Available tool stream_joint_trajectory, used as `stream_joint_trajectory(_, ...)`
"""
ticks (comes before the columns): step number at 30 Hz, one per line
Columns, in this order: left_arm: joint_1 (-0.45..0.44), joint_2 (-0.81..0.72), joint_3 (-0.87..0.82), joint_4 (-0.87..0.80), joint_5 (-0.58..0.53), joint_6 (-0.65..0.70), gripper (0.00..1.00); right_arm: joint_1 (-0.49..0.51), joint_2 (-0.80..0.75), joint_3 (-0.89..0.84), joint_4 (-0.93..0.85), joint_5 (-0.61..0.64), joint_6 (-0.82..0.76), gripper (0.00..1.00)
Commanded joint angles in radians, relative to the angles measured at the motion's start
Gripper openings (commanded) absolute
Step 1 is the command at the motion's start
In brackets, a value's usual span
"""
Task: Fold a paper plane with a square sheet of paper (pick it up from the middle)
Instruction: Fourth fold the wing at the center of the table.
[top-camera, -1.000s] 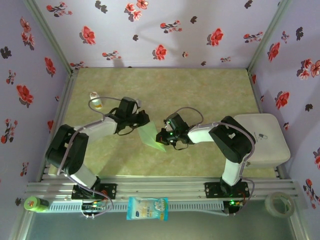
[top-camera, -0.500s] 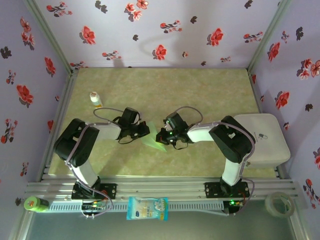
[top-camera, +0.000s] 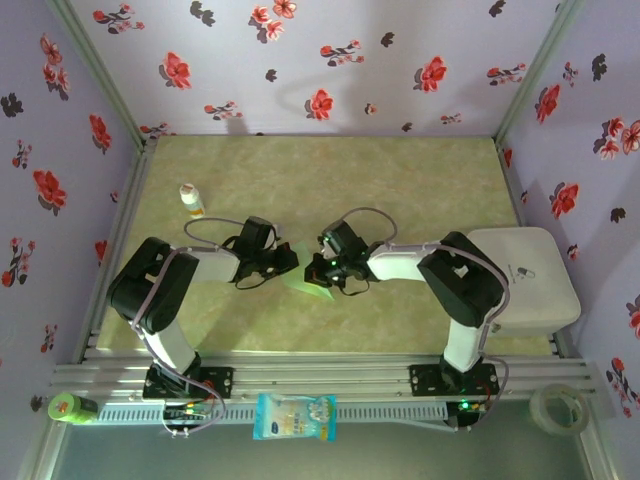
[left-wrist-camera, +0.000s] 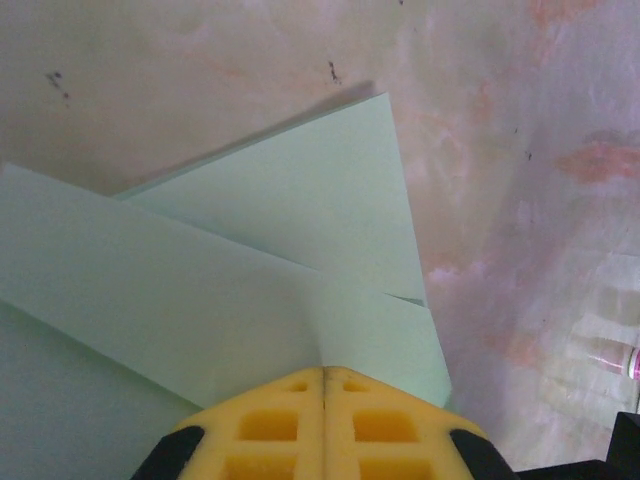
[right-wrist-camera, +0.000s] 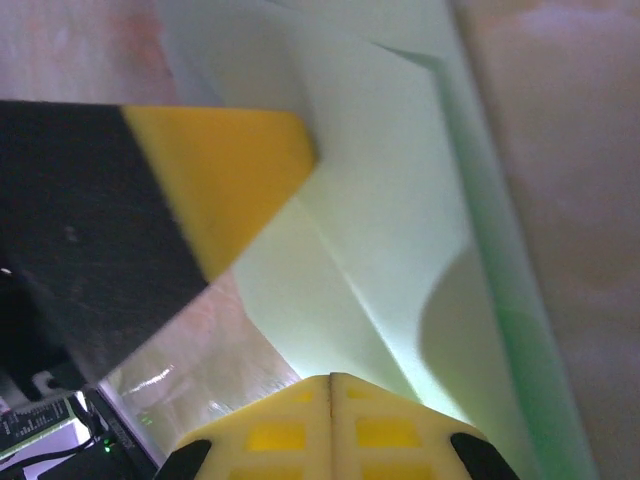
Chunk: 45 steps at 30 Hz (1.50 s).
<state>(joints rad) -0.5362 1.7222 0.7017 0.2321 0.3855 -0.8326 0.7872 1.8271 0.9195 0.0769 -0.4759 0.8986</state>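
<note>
A folded pale mint-green paper sheet (top-camera: 301, 281) lies on the mottled olive table (top-camera: 400, 190). The left end effector (left-wrist-camera: 323, 372) and right end effector (right-wrist-camera: 331, 378), both clenched on the sheet, bear on it from opposite sides.

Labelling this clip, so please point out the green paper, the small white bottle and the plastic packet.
green paper (left-wrist-camera: 280, 220), left wrist view, upper folded flap
small white bottle (top-camera: 190, 200), top external view, its body
plastic packet (top-camera: 295, 416), top external view, its middle
</note>
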Motion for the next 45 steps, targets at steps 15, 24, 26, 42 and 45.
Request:
stream_joint_trajectory(15, 0.015, 0.022, -0.017, -0.034, -0.027, -0.002, 0.03, 0.006, 0.022, -0.079, 0.039, 0.024, 0.046, 0.01)
stream_joint_trajectory(24, 0.014, 0.025, -0.017, -0.018, -0.020, -0.017, 0.03, 0.001, -0.048, -0.073, 0.092, 0.037, 0.090, 0.00)
stream_joint_trajectory(26, 0.013, 0.027, -0.016, -0.014, -0.019, -0.019, 0.03, 0.000, -0.023, -0.051, 0.137, 0.054, 0.128, 0.00)
stream_joint_trajectory(42, 0.015, 0.028, -0.021, -0.002, -0.015, -0.029, 0.03, 0.004, 0.132, -0.013, 0.138, 0.078, 0.145, 0.01)
stream_joint_trajectory(45, 0.016, 0.030, -0.021, -0.005, -0.016, -0.027, 0.03, 0.004, 0.110, -0.062, 0.140, 0.077, 0.134, 0.02)
